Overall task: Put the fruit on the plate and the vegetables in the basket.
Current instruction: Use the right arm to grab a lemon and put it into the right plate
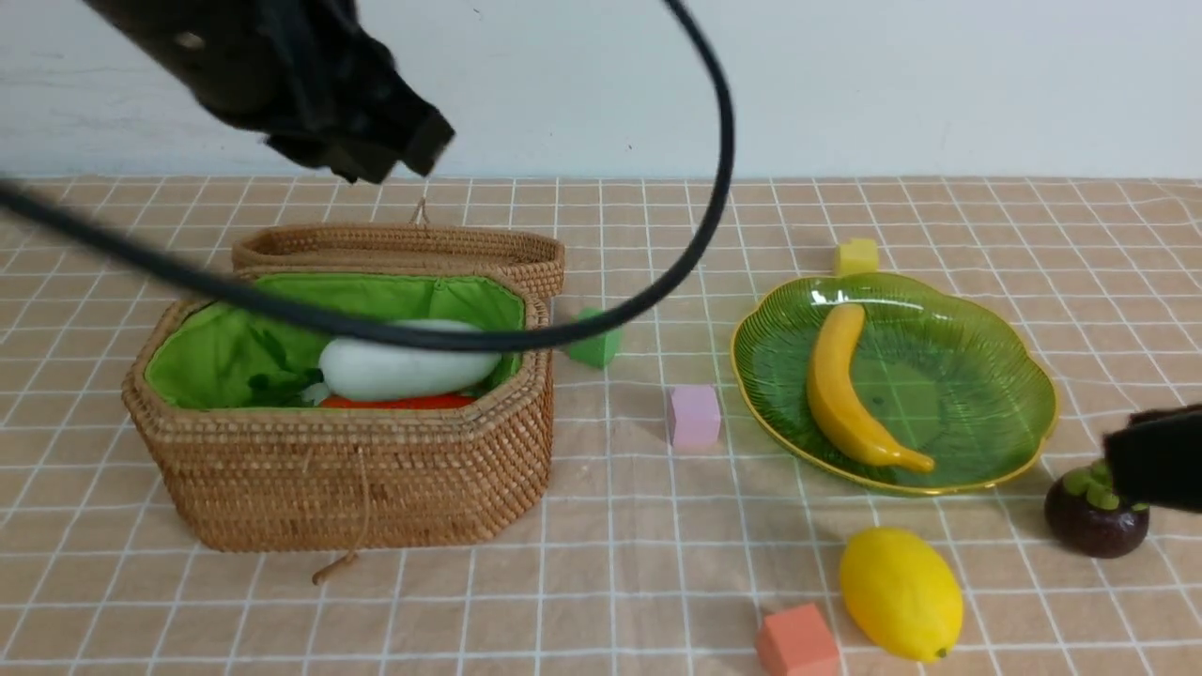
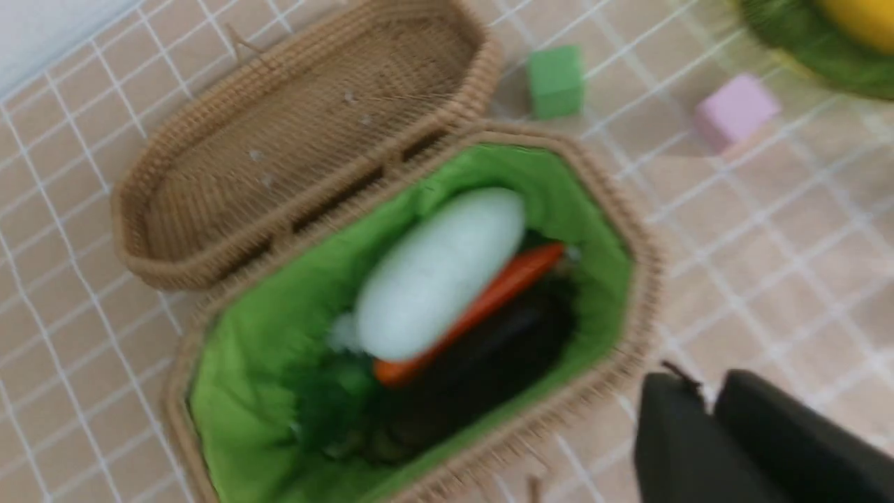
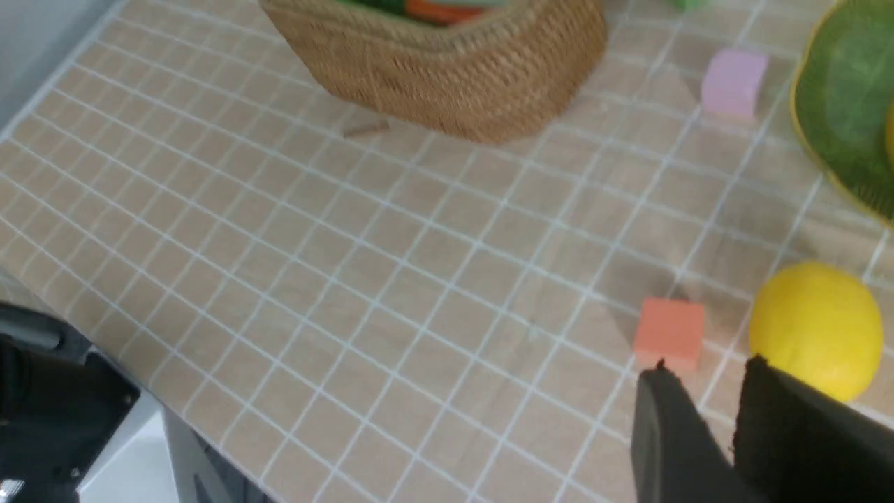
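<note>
The wicker basket (image 1: 357,479) stands open at the left, its lid (image 1: 404,249) folded back. In it lie the white radish (image 1: 404,371), the orange-red carrot (image 1: 404,402) and, in the left wrist view, the dark eggplant (image 2: 503,349). The green plate (image 1: 948,376) at the right holds the banana (image 1: 840,385). The lemon (image 1: 900,593) lies on the cloth in front of the plate. The mangosteen (image 1: 1089,521) sits at the far right, partly hidden by my right gripper (image 1: 1127,460), which is narrowly open and empty. My left gripper (image 2: 702,384) is shut and empty, high above the basket.
Foam cubes lie about: pink (image 1: 695,416) between basket and plate, green (image 1: 593,343) behind the basket's right end, yellow (image 1: 856,255) behind the plate, orange (image 1: 796,641) next to the lemon. A black cable (image 1: 714,188) loops across the front view.
</note>
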You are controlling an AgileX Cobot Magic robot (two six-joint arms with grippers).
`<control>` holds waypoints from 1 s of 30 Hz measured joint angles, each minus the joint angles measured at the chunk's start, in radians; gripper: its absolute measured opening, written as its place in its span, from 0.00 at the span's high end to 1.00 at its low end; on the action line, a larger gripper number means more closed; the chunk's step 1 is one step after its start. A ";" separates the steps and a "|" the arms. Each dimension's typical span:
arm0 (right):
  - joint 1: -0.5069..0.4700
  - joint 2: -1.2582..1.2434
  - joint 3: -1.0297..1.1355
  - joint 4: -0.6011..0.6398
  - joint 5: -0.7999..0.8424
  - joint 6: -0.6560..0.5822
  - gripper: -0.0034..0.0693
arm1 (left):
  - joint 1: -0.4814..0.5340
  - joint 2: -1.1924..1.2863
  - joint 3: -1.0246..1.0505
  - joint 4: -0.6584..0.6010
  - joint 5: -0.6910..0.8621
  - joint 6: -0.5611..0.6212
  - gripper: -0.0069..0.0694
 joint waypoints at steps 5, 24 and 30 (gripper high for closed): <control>0.089 0.218 0.000 -0.090 -0.023 0.086 0.75 | -0.091 -0.216 0.157 -0.005 0.000 -0.113 0.93; 0.280 0.808 -0.032 -0.599 -0.397 0.489 0.05 | -0.114 -0.882 0.987 -0.101 -0.395 -0.209 0.93; 0.280 0.920 -0.034 -0.599 -0.446 0.493 0.12 | -0.114 -0.892 0.988 -0.101 -0.404 -0.209 0.93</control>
